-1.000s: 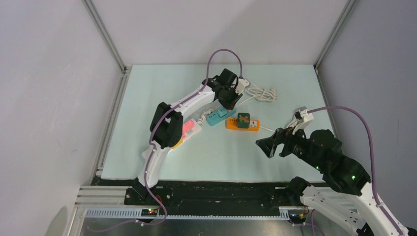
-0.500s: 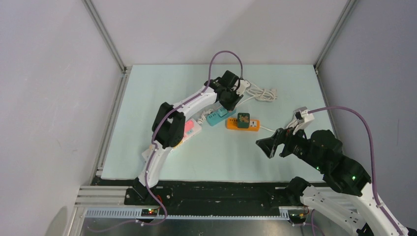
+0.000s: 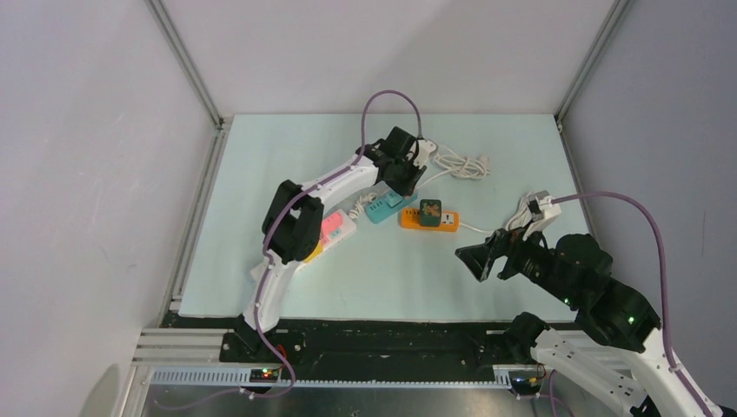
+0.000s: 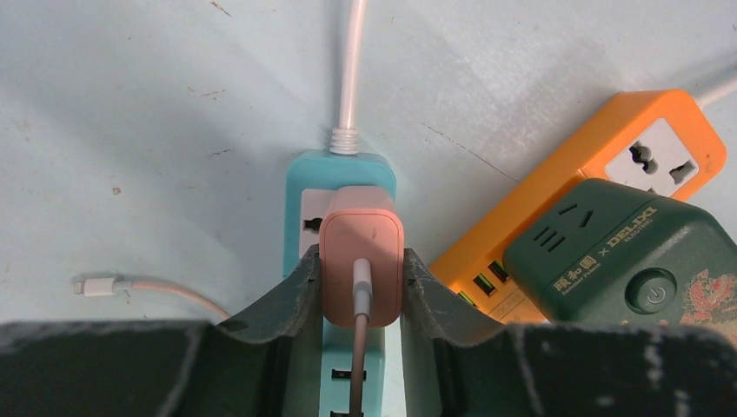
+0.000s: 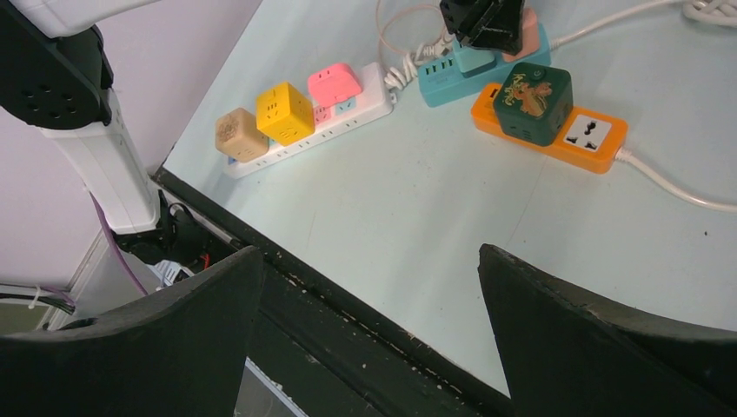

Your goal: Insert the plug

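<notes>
My left gripper (image 4: 361,261) is shut on a pink plug (image 4: 361,261) with a cable coming out of its back. The plug sits against the top face of a teal power strip (image 4: 340,178), over its sockets. In the top view the left gripper (image 3: 405,178) is over the teal strip (image 3: 382,208) at mid-table. My right gripper (image 3: 481,259) is open and empty, held above the table's near right part. In the right wrist view its fingers (image 5: 556,330) are wide apart, and the teal strip (image 5: 452,76) lies far ahead.
An orange power strip (image 4: 600,165) with a dark green cube adapter (image 4: 626,252) lies right beside the teal strip. A white strip (image 5: 304,126) carries pink, yellow and tan cubes. A coiled white cord (image 3: 465,163) lies at the back. The table's black front edge (image 5: 348,321) is near the right gripper.
My left gripper has stayed nearly still with the pink plug. My right gripper has barely moved.
</notes>
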